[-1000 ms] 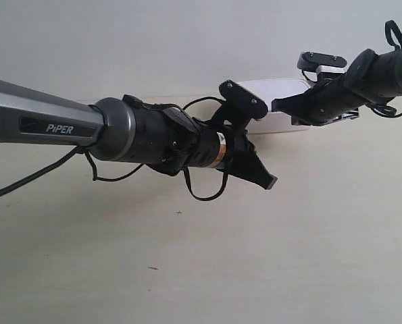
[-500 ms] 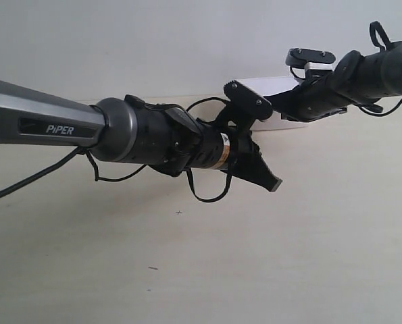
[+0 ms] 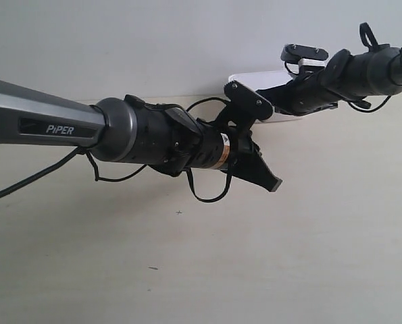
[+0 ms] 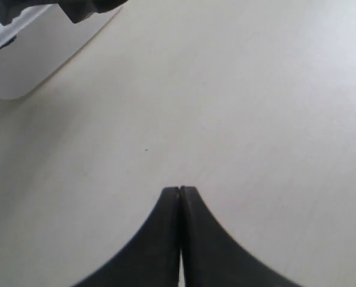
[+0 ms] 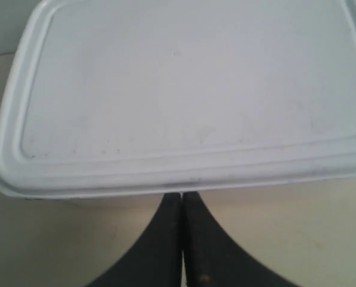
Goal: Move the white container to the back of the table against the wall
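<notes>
The white container [image 3: 258,79], mostly hidden behind both arms, sits at the back of the table [image 3: 288,256] near the wall [image 3: 153,40]; whether it touches the wall is unclear. The right gripper [image 5: 182,194], jaws pressed together, touches its side. The left gripper [image 4: 180,190], likewise closed, hangs over tabletop. A second ago the container lay farther forward.

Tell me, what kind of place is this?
Probably a robotics lab or test bench rather than a home: a pale table against a plain wall, a cabled robot arm marked PiPER, and one white container.
</notes>
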`<state>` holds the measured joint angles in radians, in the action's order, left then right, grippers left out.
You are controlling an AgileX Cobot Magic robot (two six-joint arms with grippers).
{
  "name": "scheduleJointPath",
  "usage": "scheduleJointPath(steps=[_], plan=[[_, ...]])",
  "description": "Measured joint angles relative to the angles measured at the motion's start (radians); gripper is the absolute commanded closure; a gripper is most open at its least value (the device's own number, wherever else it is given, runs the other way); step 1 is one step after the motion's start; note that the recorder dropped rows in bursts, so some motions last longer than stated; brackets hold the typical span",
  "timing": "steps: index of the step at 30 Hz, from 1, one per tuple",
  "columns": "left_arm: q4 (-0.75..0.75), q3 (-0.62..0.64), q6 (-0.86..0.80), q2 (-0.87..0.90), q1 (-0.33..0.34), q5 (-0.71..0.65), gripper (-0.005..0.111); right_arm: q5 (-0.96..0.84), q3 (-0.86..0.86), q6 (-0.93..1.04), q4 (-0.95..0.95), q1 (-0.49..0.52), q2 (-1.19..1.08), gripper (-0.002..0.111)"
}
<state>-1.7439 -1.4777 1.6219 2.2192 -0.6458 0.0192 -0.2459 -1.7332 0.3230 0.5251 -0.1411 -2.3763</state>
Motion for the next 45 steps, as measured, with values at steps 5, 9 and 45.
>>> scheduleJointPath(steps=[5,9,45], plan=[[0.0,0.0,0.0,0.0,0.0,0.0,0.107,-0.023,-0.064,-0.007,0.0,0.0,-0.039,0.108],[0.0,0.0,0.0,0.0,0.0,0.002,0.107,-0.032,-0.089,-0.017,0.0,0.0,-0.06,0.108],[0.0,0.0,-0.001,0.0,0.0,-0.009,0.107,-0.208,-0.031,-0.134,-0.207,0.0,0.071,0.108]])
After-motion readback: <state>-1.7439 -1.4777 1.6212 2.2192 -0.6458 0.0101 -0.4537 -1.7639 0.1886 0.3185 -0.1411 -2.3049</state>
